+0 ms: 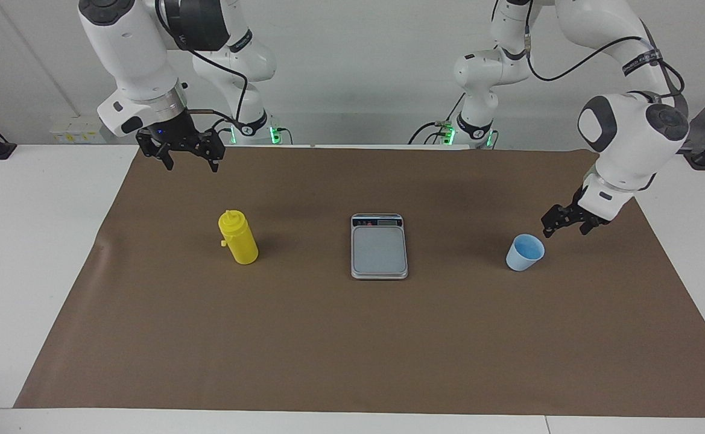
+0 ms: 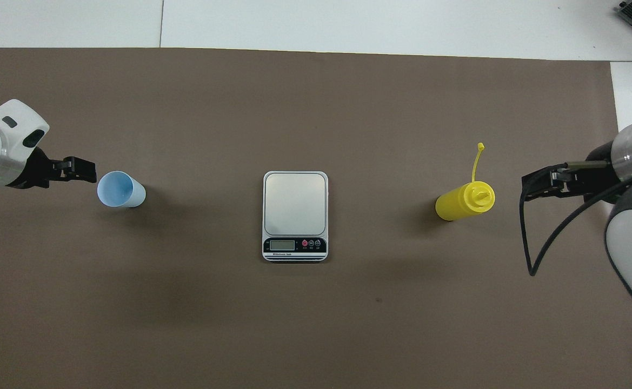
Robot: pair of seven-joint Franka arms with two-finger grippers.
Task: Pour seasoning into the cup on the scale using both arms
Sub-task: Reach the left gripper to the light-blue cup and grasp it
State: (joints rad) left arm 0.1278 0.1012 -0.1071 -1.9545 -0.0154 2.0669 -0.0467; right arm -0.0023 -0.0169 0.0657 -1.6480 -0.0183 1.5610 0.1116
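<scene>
Step in hand: approach to cup, nothing grasped.

Left gripper (image 2: pixel 80 168) just beside small light-blue tapered plastic cup (image 2: pixel 121 189), fingers apart, not touching.

Flat silver-grey digital scale (image 2: pixel 295 204) mid-mat, plate bare.

Bright yellow plastic squeeze bottle (image 2: pixel 464 201) upright, toward right arm's end.

Right gripper (image 2: pixel 537 184) waiting near bottle, fingers apart.

Next, judged: close on cup wall, carry to scale.

Brown mat (image 2: pixel 316 324) open all round; edges well apart from objects.
</scene>
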